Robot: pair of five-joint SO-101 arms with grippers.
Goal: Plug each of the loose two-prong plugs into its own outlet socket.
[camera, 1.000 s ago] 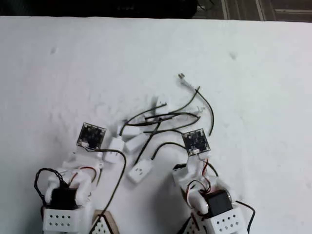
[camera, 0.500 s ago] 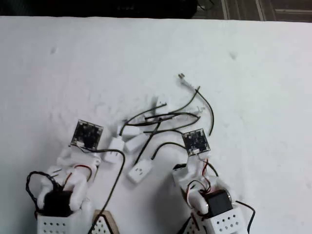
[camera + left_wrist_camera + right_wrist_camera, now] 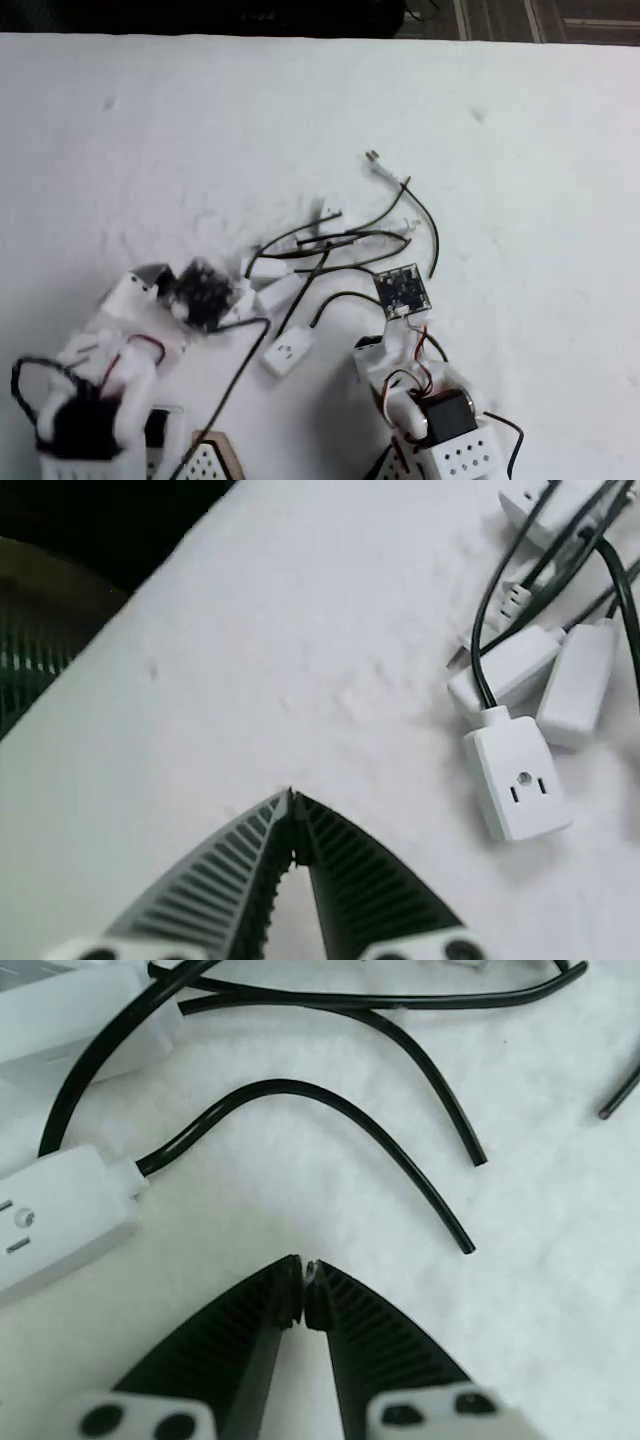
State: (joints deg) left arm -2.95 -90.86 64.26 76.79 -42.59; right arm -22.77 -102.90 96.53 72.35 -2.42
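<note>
Left end effector (image 3: 293, 815), pressed together and empty, swung toward the outlet socket (image 3: 518, 785); right end effector (image 3: 302, 1280) stayed put, also pressed together. Nothing grasped yet.

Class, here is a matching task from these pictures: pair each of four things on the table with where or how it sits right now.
Things:
1. left gripper
2. right gripper
3. outlet socket
4. two-prong plug

Places or states:
A. lies farthest from both arms
B. shut, over bare table
C. face up, slots showing, between the arms
D. shut, near the free end of a curved black cable

Pairs: 1-B, 2-D, 3-C, 4-A
</note>
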